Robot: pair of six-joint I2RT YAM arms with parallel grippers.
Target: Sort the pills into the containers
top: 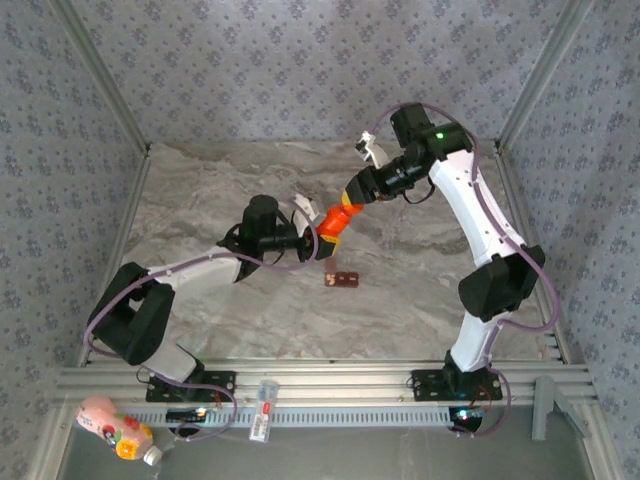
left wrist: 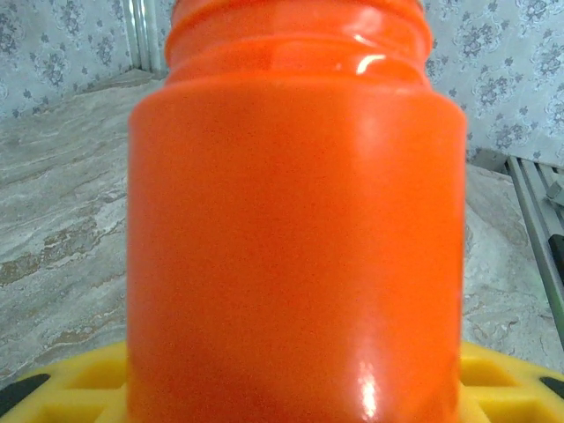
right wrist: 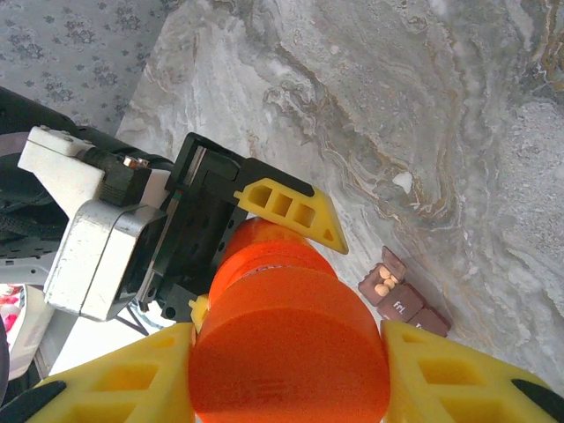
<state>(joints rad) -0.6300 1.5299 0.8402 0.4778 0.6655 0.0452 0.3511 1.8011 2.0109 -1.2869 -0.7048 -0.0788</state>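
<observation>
The orange bottle (top: 335,225) hangs tilted above the mid table, held from both ends. My left gripper (top: 318,238) is shut on its body, which fills the left wrist view (left wrist: 295,229) between yellow fingers (left wrist: 70,389). My right gripper (top: 352,205) is shut on the orange cap (right wrist: 286,352), with a yellow finger (right wrist: 458,374) on each side. The containers (top: 341,279) are a dark reddish-brown strip on the table just below the bottle. Their end compartment stands open with a few pale pills (right wrist: 385,280) inside; the other lids (right wrist: 410,307) are closed.
A pink drink bottle (top: 115,428) lies off the table at the near left. A small white object (top: 263,408) rests on the front rail. A white fleck (right wrist: 402,182) lies on the marble beyond the strip. Patterned walls enclose three sides.
</observation>
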